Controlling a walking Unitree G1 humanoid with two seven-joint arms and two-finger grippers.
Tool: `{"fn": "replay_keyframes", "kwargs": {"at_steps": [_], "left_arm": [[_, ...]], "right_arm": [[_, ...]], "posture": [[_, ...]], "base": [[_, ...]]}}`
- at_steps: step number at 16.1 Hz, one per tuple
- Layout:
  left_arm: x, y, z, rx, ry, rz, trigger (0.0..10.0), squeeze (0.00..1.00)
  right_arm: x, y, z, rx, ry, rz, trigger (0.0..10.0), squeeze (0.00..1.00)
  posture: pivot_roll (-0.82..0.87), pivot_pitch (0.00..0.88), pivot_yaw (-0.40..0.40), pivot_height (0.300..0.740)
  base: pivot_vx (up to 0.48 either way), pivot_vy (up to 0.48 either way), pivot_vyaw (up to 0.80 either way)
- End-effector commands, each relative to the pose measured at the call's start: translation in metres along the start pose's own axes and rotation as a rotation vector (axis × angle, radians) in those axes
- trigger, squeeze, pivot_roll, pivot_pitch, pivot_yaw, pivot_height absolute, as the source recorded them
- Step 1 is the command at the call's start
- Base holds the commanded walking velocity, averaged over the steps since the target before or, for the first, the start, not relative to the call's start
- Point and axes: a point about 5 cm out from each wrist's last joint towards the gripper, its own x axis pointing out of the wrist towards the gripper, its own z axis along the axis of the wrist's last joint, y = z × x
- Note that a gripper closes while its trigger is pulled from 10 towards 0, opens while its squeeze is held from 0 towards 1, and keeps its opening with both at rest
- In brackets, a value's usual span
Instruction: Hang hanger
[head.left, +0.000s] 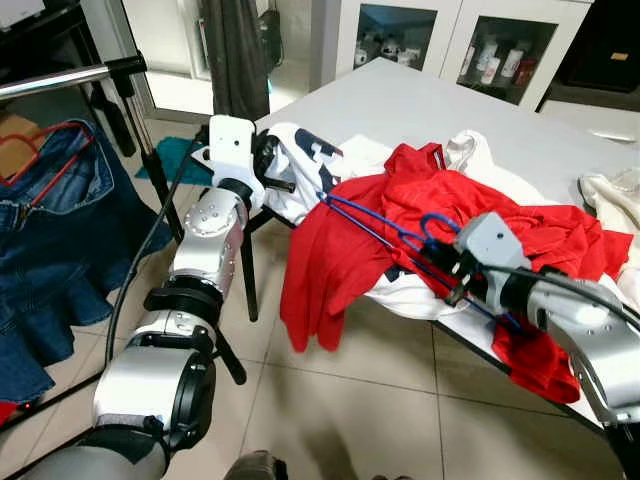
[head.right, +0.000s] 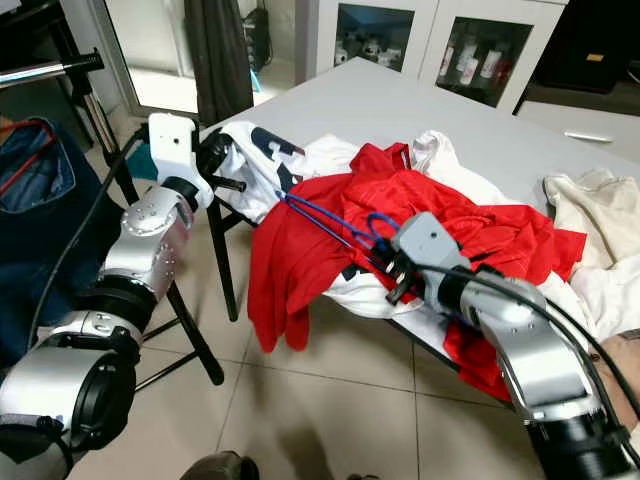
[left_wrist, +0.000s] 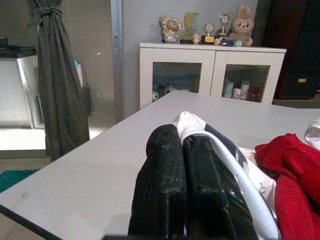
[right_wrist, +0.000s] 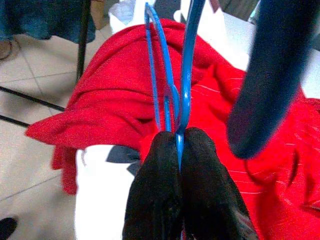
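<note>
Both end effectors (left_wrist: 182, 195) (right_wrist: 179, 200) clamped tight

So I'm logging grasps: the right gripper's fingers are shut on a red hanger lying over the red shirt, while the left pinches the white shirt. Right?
Not quite: the hanger is blue, not red, as the right wrist view shows. The right gripper is shut on it over the red shirt, and the left gripper pinches the white shirt.

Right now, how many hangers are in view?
2. A blue hanger lies over the red shirt on the table, pinched by the right end effector. A red hanger carries the jeans on the rack. More may be hidden under clothes.
</note>
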Motion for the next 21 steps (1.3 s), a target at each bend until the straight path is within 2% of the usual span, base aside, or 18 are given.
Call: {"fn": "replay_keyframes", "kwargs": {"at_steps": [1, 3, 6, 11, 16, 21], "left_arm": [[0.001, -0.001, 0.005, -0.001, -0.022, 0.010, 10.0, 0.00], [0.000, -0.004, 0.004, -0.007, -0.019, 0.005, 10.0, 0.00], [0.001, -0.012, 0.002, -0.009, -0.012, -0.020, 10.0, 0.00], [0.001, -0.015, 0.002, -0.004, -0.004, -0.035, 10.0, 0.00], [0.002, -0.019, 0.002, 0.006, 0.004, -0.058, 10.0, 0.00], [0.002, -0.019, 0.003, 0.013, 0.003, -0.064, 10.0, 0.00]], "right_arm": [[-0.002, -0.006, -0.003, 0.001, 0.026, -0.024, 10.0, 0.00], [-0.001, -0.011, 0.002, -0.004, -0.004, -0.066, 10.0, 0.00], [0.005, -0.013, 0.004, 0.070, -0.085, -0.182, 10.0, 0.00], [0.012, -0.006, -0.004, 0.109, -0.080, -0.212, 10.0, 0.00], [0.012, -0.015, -0.007, 0.139, -0.085, -0.318, 10.0, 0.00], [0.015, -0.015, -0.007, 0.142, -0.095, -0.337, 10.0, 0.00]], "posture": [[0.11, 0.016, -0.023, 0.740], [0.10, 0.016, -0.022, 0.740], [0.10, 0.015, -0.021, 0.740], [0.09, 0.009, -0.002, 0.740], [0.09, 0.008, 0.014, 0.740], [0.10, 0.003, 0.010, 0.740]], "base": [[0.000, 0.000, 0.00], [0.000, 0.000, 0.00], [0.000, 0.000, 0.00], [0.000, 0.000, 0.00], [0.000, 0.000, 0.00], [0.000, 0.000, 0.00]]}}
